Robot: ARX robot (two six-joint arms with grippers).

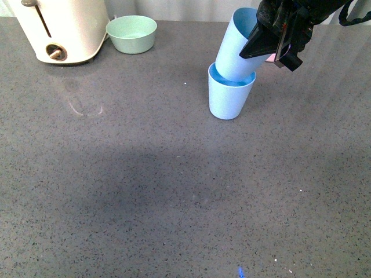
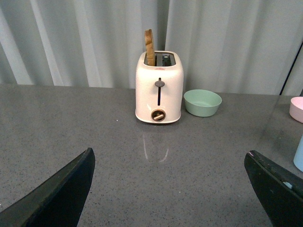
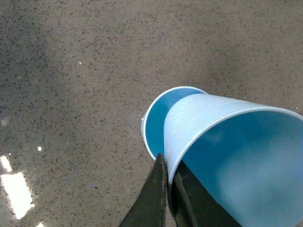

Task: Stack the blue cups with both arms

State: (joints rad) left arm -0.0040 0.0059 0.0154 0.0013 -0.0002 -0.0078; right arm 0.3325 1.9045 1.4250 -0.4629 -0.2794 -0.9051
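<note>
One blue cup [image 1: 228,98] stands upright on the grey counter, right of centre. My right gripper [image 1: 268,45] is shut on the rim of the second blue cup [image 1: 237,49], which is tilted with its base set into the mouth of the standing cup. In the right wrist view the fingers pinch the held cup's wall [image 3: 199,118] and the standing cup's rim [image 3: 150,124] shows behind it. My left gripper [image 2: 175,189] is open and empty, low over the counter facing the toaster; a sliver of a blue cup [image 2: 298,153] shows at the edge of its view.
A cream toaster [image 1: 61,29] stands at the back left, with a slice of toast in it [image 2: 149,47]. A pale green bowl [image 1: 132,33] sits beside it. A pink bowl [image 2: 297,109] shows at the edge of the left wrist view. Grey curtains hang behind.
</note>
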